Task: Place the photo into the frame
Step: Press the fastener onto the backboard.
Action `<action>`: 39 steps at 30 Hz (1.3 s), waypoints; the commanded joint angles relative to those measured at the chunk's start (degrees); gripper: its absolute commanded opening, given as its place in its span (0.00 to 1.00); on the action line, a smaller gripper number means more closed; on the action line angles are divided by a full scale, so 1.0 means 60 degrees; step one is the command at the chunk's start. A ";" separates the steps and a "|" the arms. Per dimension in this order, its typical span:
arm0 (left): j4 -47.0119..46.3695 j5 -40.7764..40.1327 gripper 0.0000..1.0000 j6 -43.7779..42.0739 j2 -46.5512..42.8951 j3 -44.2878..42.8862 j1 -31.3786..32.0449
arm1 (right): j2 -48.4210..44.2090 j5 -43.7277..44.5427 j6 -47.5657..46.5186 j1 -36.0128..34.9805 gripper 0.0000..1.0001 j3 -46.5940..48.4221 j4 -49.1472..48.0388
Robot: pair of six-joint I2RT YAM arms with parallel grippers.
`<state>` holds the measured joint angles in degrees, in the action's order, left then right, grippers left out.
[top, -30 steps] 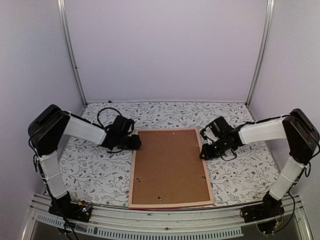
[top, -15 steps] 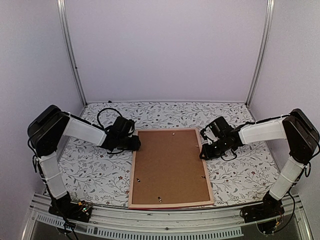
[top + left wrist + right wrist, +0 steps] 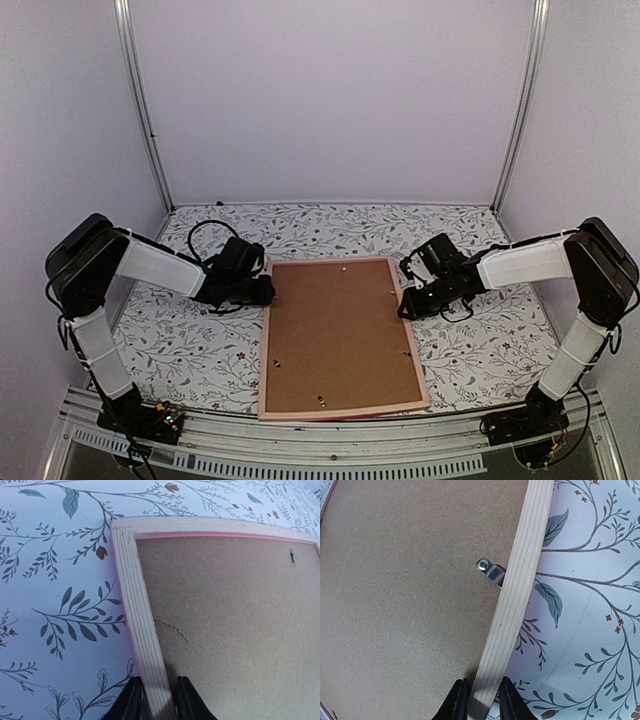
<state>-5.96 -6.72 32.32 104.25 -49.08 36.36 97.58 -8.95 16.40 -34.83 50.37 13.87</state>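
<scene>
**Status:** the frame [image 3: 142, 625] lies back-up on the tabletop [image 3: 480, 340], with the backing board [image 3: 340, 330] seated inside it. L tool [image 3: 156, 689] is clenched across the frame's left rail and R tool [image 3: 479, 689] across its right rail (fingers straddle the wood on both sides). The photo is not in view, and whether it sits under the board cannot be told.

**Hazards:**
- An uneven lift, L vs R arm, would rack the frame or pull a rail out of its narrow pinch.
- The retaining clip [image 3: 490, 571] at the right rail looks engaged. The others are unverified, so the board may drop out if the frame is tilted.
</scene>
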 commanded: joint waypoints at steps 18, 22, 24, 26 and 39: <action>0.0349 0.1494 0.73 0.0139 -0.1521 0.0864 0.0158 | 0.0583 0.0188 0.0445 -0.0055 0.19 -0.0018 0.0370; 0.0279 0.2130 0.75 0.0237 -0.2162 0.1544 0.0305 | 0.0787 0.0402 0.0957 -0.0056 0.15 0.0268 0.0426; 0.0261 0.2267 0.76 0.0288 -0.2520 0.1929 0.0412 | 0.0925 0.0453 0.1212 -0.0055 0.13 0.0425 0.0435; 0.0288 0.2339 0.76 0.0374 -0.2967 0.2269 0.0553 | 0.1064 0.0540 0.1524 -0.0022 0.11 0.0578 0.0438; 0.1470 0.2783 0.77 0.0407 -0.3589 0.2602 0.1587 | 0.1119 0.0792 0.2529 0.0693 0.08 0.0571 0.0084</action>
<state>-1.50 9.69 34.17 82.32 -32.88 43.33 102.48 -8.12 28.42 -32.80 55.18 11.92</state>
